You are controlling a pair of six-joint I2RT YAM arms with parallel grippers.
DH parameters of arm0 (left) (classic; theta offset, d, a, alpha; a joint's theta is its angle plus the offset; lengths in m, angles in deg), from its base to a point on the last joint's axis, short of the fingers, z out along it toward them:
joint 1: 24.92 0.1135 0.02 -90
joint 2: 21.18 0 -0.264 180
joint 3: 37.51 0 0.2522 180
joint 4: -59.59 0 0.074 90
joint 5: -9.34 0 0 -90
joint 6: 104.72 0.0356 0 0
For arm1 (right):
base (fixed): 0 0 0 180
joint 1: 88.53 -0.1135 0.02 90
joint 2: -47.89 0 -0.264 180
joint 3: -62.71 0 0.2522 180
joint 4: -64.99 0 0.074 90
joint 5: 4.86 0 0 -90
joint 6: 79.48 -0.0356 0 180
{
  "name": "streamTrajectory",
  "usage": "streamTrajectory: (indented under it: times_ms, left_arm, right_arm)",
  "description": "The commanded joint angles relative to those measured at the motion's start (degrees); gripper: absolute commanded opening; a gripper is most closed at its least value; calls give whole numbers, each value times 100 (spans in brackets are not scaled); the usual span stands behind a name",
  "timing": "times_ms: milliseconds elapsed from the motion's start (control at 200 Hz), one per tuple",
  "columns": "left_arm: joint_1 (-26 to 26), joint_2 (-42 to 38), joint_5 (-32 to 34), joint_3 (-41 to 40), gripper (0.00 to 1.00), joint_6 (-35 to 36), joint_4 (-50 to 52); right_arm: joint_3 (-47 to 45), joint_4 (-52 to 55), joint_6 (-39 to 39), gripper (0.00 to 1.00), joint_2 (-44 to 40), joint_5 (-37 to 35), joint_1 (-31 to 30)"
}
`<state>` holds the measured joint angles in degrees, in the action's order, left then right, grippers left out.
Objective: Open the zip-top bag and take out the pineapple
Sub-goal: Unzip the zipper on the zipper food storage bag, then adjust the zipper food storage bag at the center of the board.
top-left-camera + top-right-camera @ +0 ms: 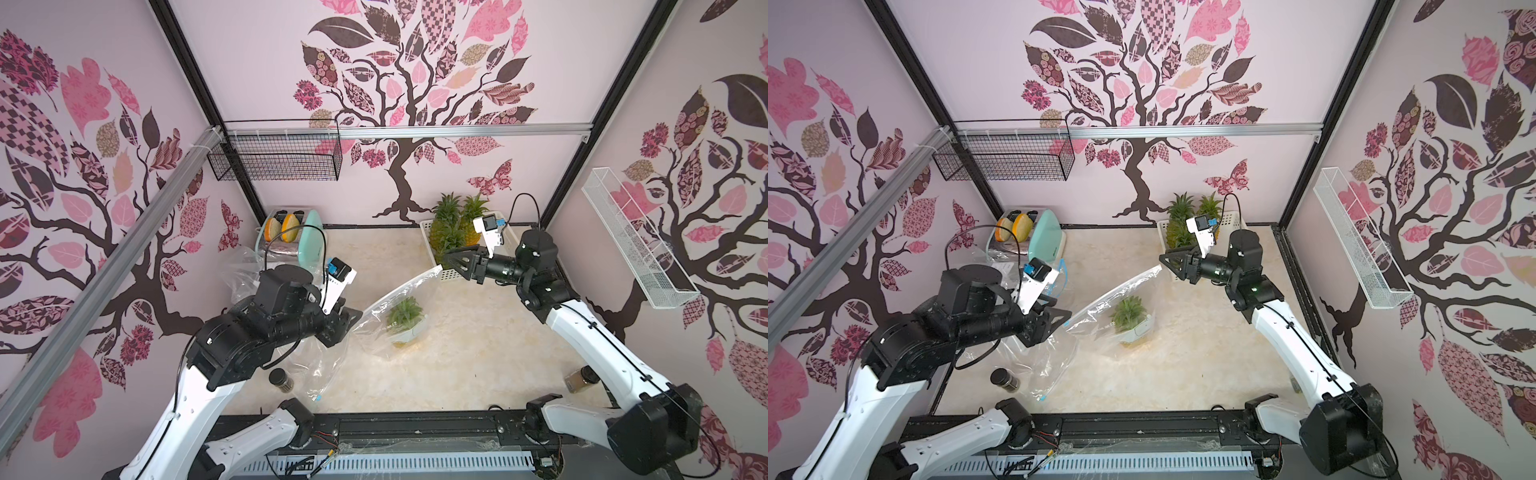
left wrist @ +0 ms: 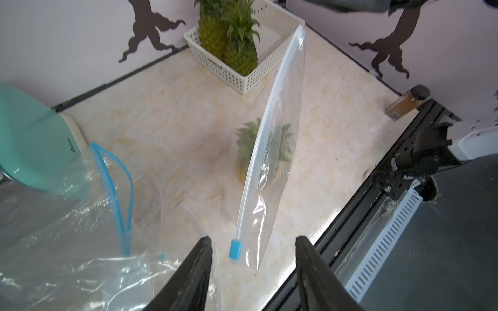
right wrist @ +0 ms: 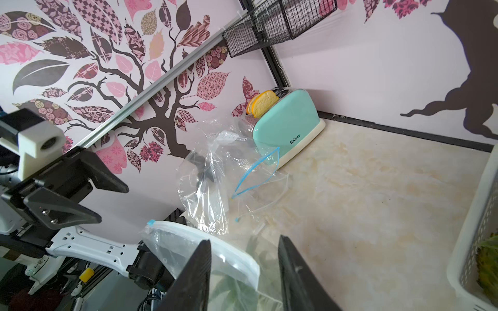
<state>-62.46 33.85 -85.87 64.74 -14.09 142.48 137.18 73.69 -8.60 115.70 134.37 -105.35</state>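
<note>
The pineapple (image 1: 405, 316) sits inside the clear zip-top bag (image 2: 269, 215) in the middle of the marbled table (image 1: 478, 365). Its green crown shows through the plastic in both top views. The bag stands with its zip edge uppermost, slanting from one arm toward the other. The blue slider (image 2: 235, 249) is at the end nearest the left gripper (image 2: 253, 239), whose fingers are spread apart; the slider lies between them and touches neither. The right gripper (image 3: 244, 241) is spread too, and the bag's far corner lies between its fingers without being pinched (the strip reads as one band, so I cannot tell whether it is parted). Near that gripper, a white basket (image 2: 242, 80) holds three more pineapples (image 2: 231, 37). By the left arm lie loose empty bags (image 2: 80, 229). Beyond them is a mint toaster (image 3: 288, 126) marked "Belinee", with bread (image 3: 265, 103) in its slots. A spice jar (image 2: 404, 103) carries a label too small to read.
</note>
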Motion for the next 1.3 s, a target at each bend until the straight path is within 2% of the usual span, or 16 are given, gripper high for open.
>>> streamTrajectory:
  times_ms: [0,60,145,215,280,370,455,635,750,890,980,1135,1295]
  left_arm:
    - [63,168,49,355,55,156,-802]
    - [296,358,-65,409,55,167,-1051]
    - [996,719,-836,295,54,-2,-1321]
    - [1495,1000,-1571,-101,54,-170,-1606]
    - [1762,1224,-1931,-538,52,-365,-1834]
    - [1846,1358,-2154,-1220,52,-507,-2368]
    - [1855,1459,-2439,-1701,52,-646,-2825]
    - [1855,1710,-3132,-2261,53,-919,-3373]
    - [1838,1566,-3469,-2702,53,-1291,-3832]
    - [1704,1057,-3423,-3388,49,-1897,-4476]
    - [1319,753,-3132,-3764,45,-2238,-4719]
    - [664,406,-2599,-4167,38,-2789,-5130]
    - [491,75,-2253,-4377,36,-3083,-5304]
  right_arm:
    - [480,848,268,46,-330,-64,-53]
    - [572,1312,299,48,-406,-206,-130]
    - [561,1939,378,48,-436,-507,-357]
    - [481,2391,493,49,-422,-1095,-788]
    - [330,2595,509,50,-406,-1545,-1237]
    - [46,2541,242,53,-426,-1947,-1749]
    - [-189,2378,-41,57,-429,-2069,-1983]
    - [-616,2030,-311,60,-315,-2187,-2027]
    - [-676,1776,-424,60,-72,-2029,-2026]
    - [-683,1417,-436,60,295,-2040,-2026]
    - [-536,1185,-369,60,616,-2024,-2020]
    - [-42,956,-180,59,1299,-1877,-2024]
    - [410,922,37,59,1687,-1815,-2025]
